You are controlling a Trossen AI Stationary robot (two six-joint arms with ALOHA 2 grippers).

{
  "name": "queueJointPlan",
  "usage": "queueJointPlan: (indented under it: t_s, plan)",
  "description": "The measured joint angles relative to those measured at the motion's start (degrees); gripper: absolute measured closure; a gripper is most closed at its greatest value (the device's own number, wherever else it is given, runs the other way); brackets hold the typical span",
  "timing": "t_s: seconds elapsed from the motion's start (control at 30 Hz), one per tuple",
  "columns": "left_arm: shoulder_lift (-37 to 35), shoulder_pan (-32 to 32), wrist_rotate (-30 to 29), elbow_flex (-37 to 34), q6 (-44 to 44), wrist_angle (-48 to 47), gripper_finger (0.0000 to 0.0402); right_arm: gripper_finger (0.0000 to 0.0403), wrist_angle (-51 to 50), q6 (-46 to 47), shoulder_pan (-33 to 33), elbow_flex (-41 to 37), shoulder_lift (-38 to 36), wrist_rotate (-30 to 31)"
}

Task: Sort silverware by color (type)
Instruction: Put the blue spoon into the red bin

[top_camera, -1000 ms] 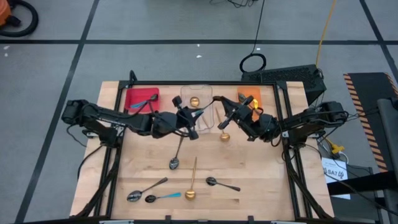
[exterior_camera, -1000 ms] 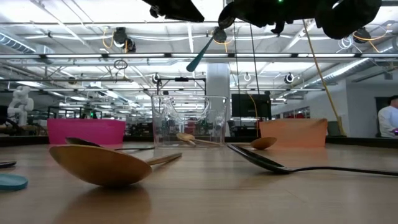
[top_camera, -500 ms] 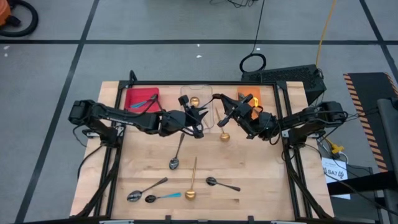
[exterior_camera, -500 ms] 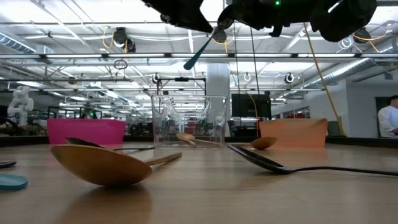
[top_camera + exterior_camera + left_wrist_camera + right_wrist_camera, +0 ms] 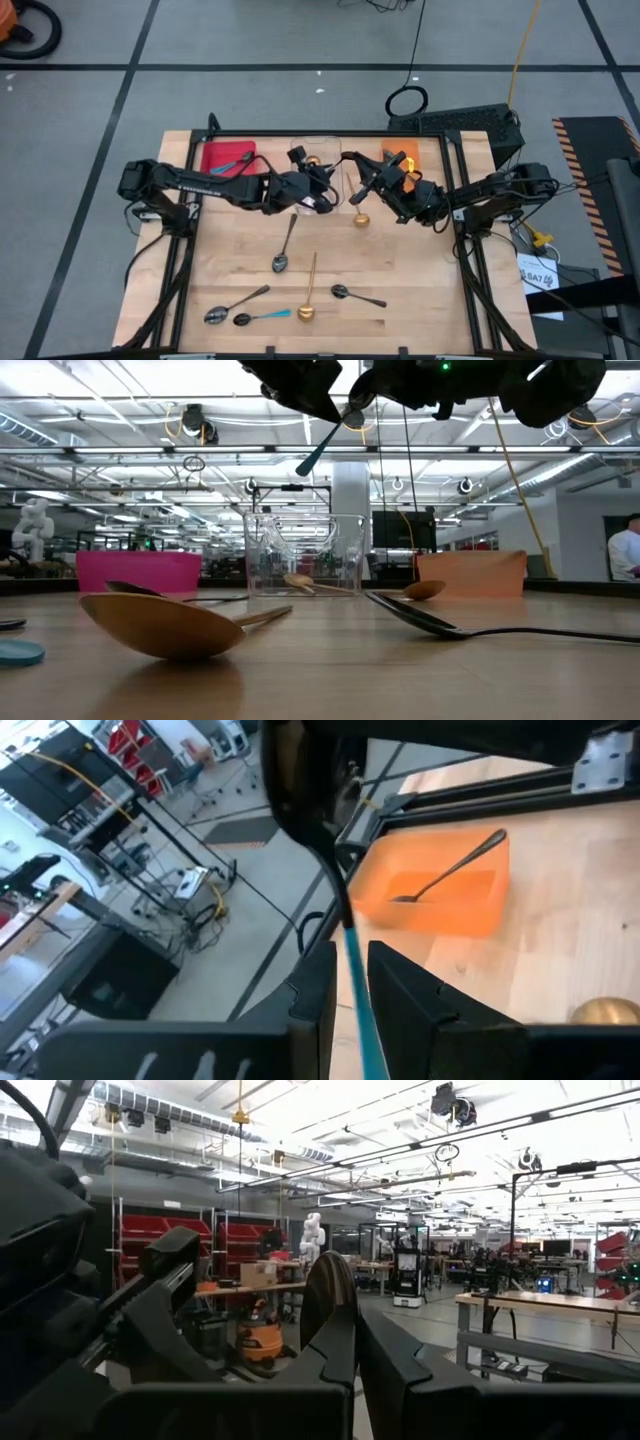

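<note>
Blue-handled spoon (image 5: pixel 322 443) bridges both grippers (image 5: pixel 335 195) overhead.

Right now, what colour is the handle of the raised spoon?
Light blue handle, clearest in the left wrist view.

Grey floor (image 5: pixel 250 40) with black lines, red shelving (image 5: pixel 150 1245), ceiling striplights (image 5: pixel 120 390), workbench (image 5: pixel 545 1315)
</note>
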Motion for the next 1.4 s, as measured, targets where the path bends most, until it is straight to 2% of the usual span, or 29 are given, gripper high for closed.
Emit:
queueJointPlan:
  t_s: [1.23, 1.4]
  plan:
    - [0.0, 2.0, 0.8, 1.3, -7.5, -3.9, 0.0335, 0.0403, -1.2, -0.3, 0.0, 0.0, 0.0, 0.0]
    - [0.0, 1.9, 0.7, 1.3, -5.8, -3.9, 0.0365, 0.0403, -1.9, -0.3, 0.0, 0.0, 0.0, 0.0]
